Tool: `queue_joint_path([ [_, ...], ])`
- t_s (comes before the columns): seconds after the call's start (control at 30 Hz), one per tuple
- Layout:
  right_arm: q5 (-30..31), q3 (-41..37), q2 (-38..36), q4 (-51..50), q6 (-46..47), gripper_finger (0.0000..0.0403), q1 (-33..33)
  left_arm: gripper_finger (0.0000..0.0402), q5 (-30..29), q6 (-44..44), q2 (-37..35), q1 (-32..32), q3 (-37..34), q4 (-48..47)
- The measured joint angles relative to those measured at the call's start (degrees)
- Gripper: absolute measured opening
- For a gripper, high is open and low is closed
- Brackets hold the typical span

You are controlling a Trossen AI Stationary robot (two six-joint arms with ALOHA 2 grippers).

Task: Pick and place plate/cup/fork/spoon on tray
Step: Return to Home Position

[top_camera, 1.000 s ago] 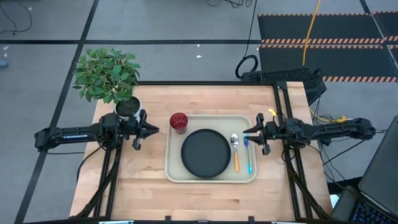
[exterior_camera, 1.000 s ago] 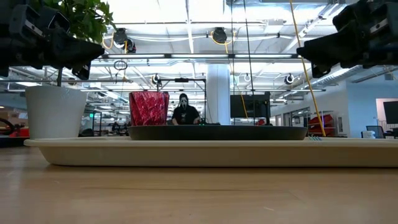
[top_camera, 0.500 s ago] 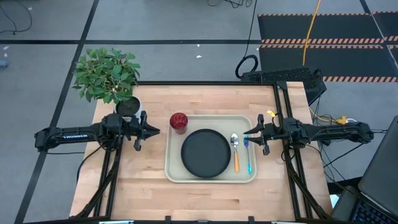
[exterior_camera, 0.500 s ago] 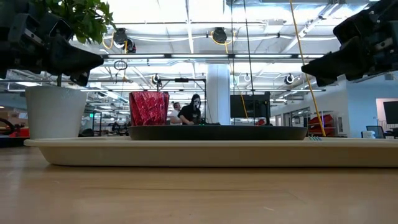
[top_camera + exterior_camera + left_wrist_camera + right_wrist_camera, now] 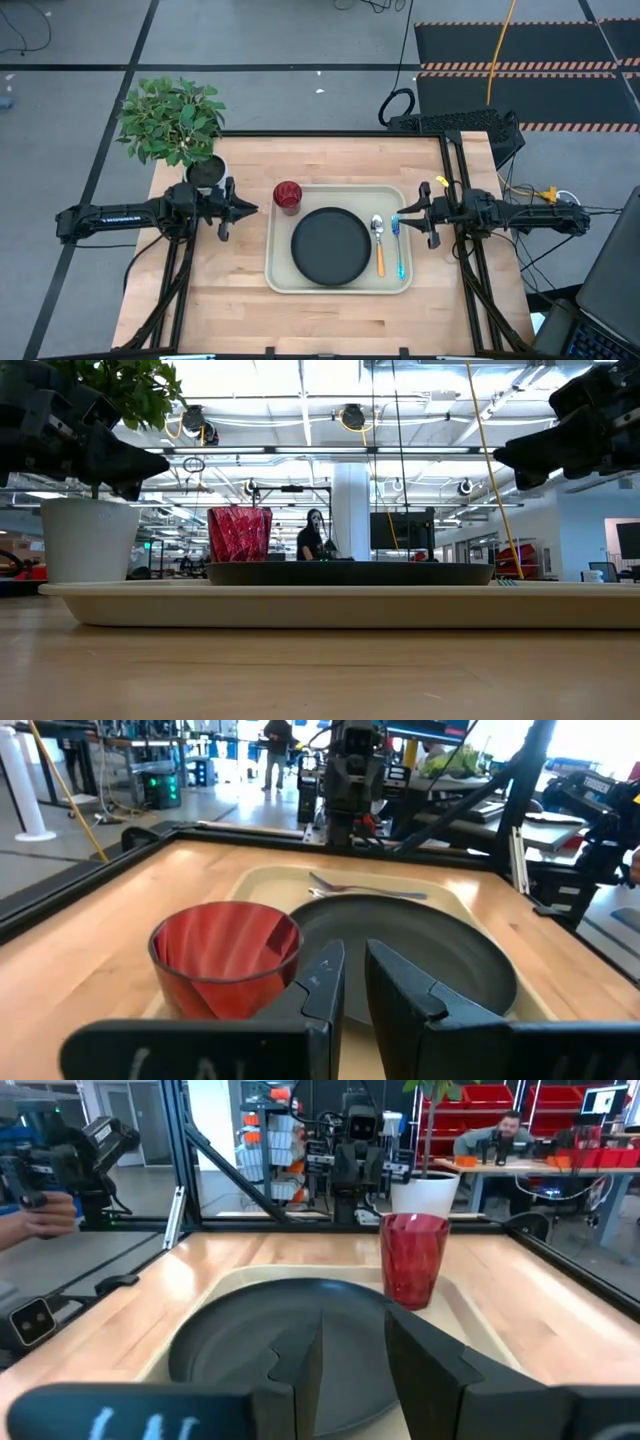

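Observation:
The beige tray [image 5: 340, 283] lies mid-table. On it rest the black plate [image 5: 331, 246], the dark red cup [image 5: 288, 197] upright in the far left corner, and the orange-handled spoon [image 5: 379, 246] and blue-handled fork [image 5: 398, 250] side by side along the right rim. My left gripper [image 5: 250, 209] hovers left of the tray, pointing at the cup [image 5: 225, 955], its fingers nearly together and empty. My right gripper [image 5: 398, 219] hovers over the tray's right rim by the fork's head, a little open and empty, facing the plate [image 5: 280, 1320].
A white pot [image 5: 206, 174] with a green plant [image 5: 170, 118] stands at the table's far left, just behind my left gripper. Bare wood lies near and far of the tray. A black frame rail [image 5: 455, 160] runs along the table's right edge.
My right gripper has drawn back a little toward the table's right edge, away from the fork and spoon, and stays empty. My left gripper has dipped slightly. The things on the tray have kept still.

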Motion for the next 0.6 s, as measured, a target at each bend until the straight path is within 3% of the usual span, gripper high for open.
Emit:
queue_joint_path([
  [0.33, -0.24, -0.18, -0.09, -0.29, 1.86, 0.0105, 0.00, 0.0046, -0.09, 3.41, -0.02, -0.11, 0.00, 0.01],
  [0.6, -0.24, -0.29, -0.06, -1.46, 4.94, 0.0105, 0.00, 0.0046, -4.76, -0.08, -0.07, -0.11, 0.00, -4.30],
])
